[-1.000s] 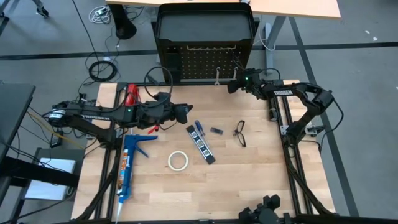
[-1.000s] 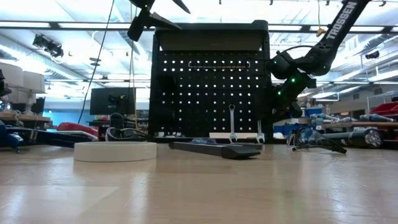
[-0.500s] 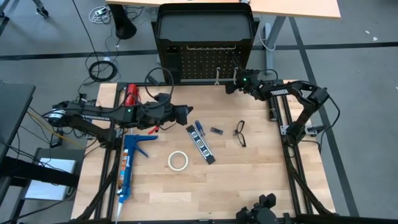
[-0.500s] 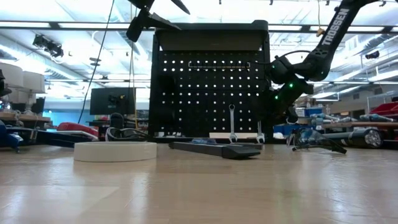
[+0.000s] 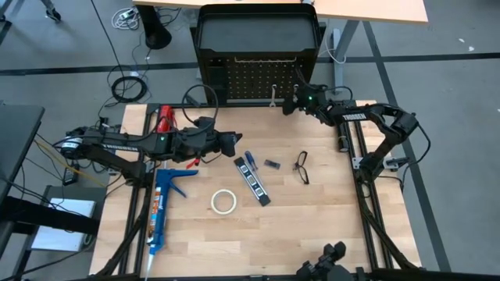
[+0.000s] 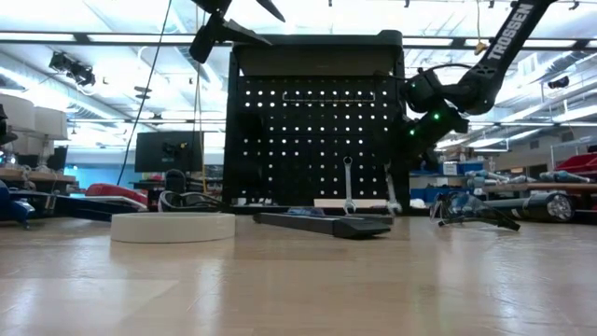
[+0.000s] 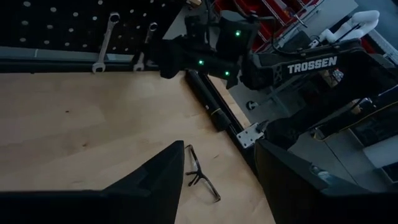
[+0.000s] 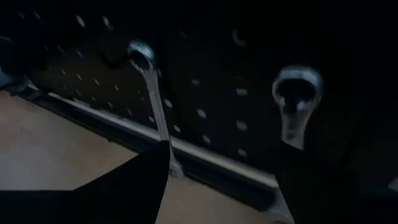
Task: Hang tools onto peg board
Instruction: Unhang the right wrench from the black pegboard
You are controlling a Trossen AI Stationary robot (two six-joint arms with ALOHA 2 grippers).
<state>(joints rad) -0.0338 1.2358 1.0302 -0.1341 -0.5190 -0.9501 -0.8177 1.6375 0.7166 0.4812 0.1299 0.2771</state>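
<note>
The right end effector (image 5: 294, 101) is up against the peg board (image 5: 254, 78), at the panel's right-hand edge. In its wrist view its two dark fingers (image 8: 134, 180) stand apart with nothing between them, and a silver wrench (image 8: 297, 99) hangs on the peg board just ahead of them. A second silver wrench (image 8: 154, 106) hangs on the peg board to that one's side, its lower end near the panel's bottom frame. In the low view both wrenches hang low on the peg board, the second near the middle and the first close to the right edge, partly behind the arm.

The left end effector (image 5: 232, 144) hovers over the bench (image 5: 312, 226), well in front of the peg board and toward its left side, fingers spread and empty.

In front of the peg board, lying flat on the bench: a blue-handled screwdriver (image 5: 249, 161) touching a long black-and-white tool (image 5: 251, 181), a small dark item (image 5: 271, 164) just beside them, safety glasses (image 5: 301, 167) below the panel's right end, and a white tape roll (image 5: 223, 201) farther out. A blue caulking gun (image 5: 162, 204) and a red-handled tool (image 5: 163, 122) lie off the panel's left end, under and beside the left arm.
</note>
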